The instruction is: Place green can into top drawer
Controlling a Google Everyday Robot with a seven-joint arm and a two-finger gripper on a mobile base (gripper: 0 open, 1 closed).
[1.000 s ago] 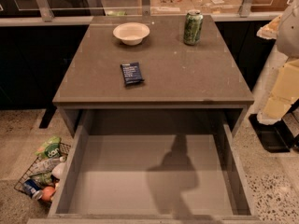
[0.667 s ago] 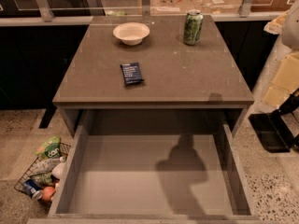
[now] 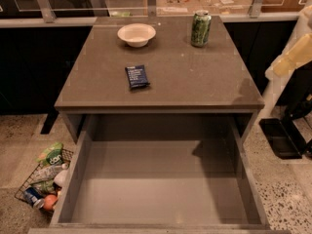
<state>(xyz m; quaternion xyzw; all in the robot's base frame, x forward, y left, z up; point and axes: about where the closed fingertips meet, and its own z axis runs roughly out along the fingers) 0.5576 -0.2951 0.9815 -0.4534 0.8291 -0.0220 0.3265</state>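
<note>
The green can point(image 3: 200, 28) stands upright at the far right of the table top point(image 3: 195, 82). The top drawer point(image 3: 161, 179) is pulled fully open below the table's front edge, and its grey floor is bare apart from a shadow at the right. A cream-coloured finger of my gripper point(image 3: 292, 58) shows at the right edge, beside the table and well away from the can. My gripper itself is only partly in view.
A white bowl point(image 3: 136, 34) sits at the far left-centre of the table. A dark blue flat packet point(image 3: 137, 76) lies mid-table. A wire basket of litter point(image 3: 45, 179) stands on the floor left of the drawer. A black object point(image 3: 280, 138) lies on the floor at the right.
My arm has drawn back toward the right edge, and its shadow on the drawer floor has slid right. The can, bowl and packet have not moved.
</note>
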